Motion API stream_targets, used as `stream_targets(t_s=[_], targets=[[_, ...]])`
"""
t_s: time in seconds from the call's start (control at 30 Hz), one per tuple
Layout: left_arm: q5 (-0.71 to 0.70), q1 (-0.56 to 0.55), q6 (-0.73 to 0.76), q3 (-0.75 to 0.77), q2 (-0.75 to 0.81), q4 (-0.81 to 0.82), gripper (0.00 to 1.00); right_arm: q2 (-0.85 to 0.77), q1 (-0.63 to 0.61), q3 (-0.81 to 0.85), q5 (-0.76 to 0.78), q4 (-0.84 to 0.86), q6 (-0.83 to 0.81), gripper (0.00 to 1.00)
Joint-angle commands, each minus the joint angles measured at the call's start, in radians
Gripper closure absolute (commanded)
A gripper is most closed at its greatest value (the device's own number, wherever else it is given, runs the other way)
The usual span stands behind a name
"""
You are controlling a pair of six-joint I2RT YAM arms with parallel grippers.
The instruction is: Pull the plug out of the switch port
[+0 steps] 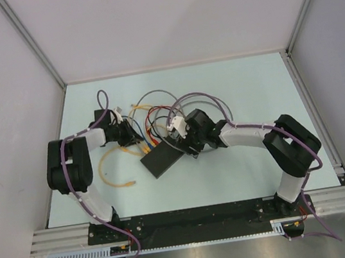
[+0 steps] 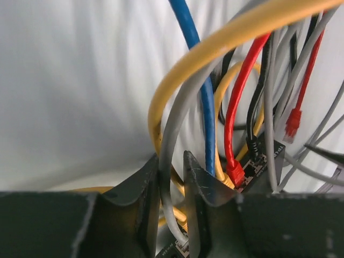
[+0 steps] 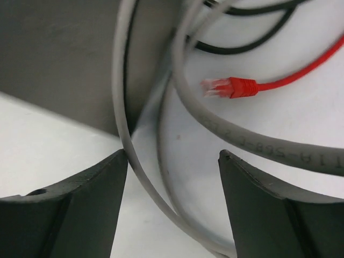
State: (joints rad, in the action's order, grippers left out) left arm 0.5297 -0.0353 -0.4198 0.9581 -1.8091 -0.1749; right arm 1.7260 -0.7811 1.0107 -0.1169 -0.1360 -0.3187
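The switch (image 1: 163, 161) lies flat at the table's middle, and several cables run up from its sockets. In the left wrist view my left gripper (image 2: 172, 174) has its jaws drawn close around a grey cable (image 2: 167, 145). That cable's clear plug (image 2: 183, 244) sits in a port of the switch (image 2: 258, 158) just below. A red plug (image 2: 235, 174) and a yellow one (image 2: 226, 181) sit in ports to the right. My right gripper (image 3: 173, 161) hangs open beside the switch (image 3: 54, 54), with a thin grey cable (image 3: 122, 118) brushing its left finger.
Blue (image 2: 193, 48), yellow (image 2: 236, 32), red, black and grey cables arch over the sockets and crowd the left gripper. A loose red plug (image 3: 231, 87) lies on the table near the right gripper. A yellow cable loop (image 1: 111, 174) lies left of the switch.
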Motion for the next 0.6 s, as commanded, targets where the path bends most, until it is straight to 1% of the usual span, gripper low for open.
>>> stream_targets(t_s=[0.0,0.1,0.17,0.2,0.23,0.27,0.3,0.33,0.43,0.47,0.5,0.57], targets=[[-0.071,-0.067,-0.106,-0.122,0.112,-0.021,0.74,0.049,0.055,0.045,0.026,0.072,-0.020,0.27],[-0.074,-0.121,-0.178,-0.172,0.146,-0.011,0.72,0.064,0.080,0.051,0.013,0.088,-0.028,0.28],[-0.080,-0.178,-0.235,-0.185,0.160,-0.018,0.64,0.069,0.101,0.060,0.008,0.102,-0.026,0.28],[-0.092,-0.201,-0.255,-0.183,0.162,-0.024,0.59,0.079,0.111,0.065,0.005,0.104,-0.025,0.28],[-0.092,-0.247,-0.272,-0.182,0.160,-0.031,0.50,0.083,0.120,0.075,0.002,0.110,-0.026,0.28],[-0.089,-0.271,-0.302,-0.170,0.157,-0.038,0.45,0.087,0.143,0.080,0.002,0.111,-0.031,0.28],[-0.079,-0.294,-0.316,-0.160,0.151,-0.047,0.37,0.099,0.155,0.086,0.000,0.114,-0.036,0.28],[-0.077,-0.334,-0.315,-0.148,0.145,-0.066,0.26,0.107,0.170,0.101,-0.001,0.121,-0.042,0.28],[-0.120,-0.360,-0.265,-0.093,0.152,-0.139,0.16,0.116,0.215,0.135,-0.027,0.099,-0.045,0.27],[-0.131,-0.357,-0.248,-0.076,0.159,-0.155,0.14,0.113,0.232,0.141,-0.044,0.093,-0.034,0.26],[-0.140,-0.344,-0.228,-0.070,0.165,-0.187,0.01,0.100,0.239,0.149,-0.055,0.058,-0.028,0.22],[-0.128,-0.321,-0.171,-0.068,0.182,-0.210,0.00,0.072,0.253,0.166,-0.058,-0.003,0.001,0.18]])
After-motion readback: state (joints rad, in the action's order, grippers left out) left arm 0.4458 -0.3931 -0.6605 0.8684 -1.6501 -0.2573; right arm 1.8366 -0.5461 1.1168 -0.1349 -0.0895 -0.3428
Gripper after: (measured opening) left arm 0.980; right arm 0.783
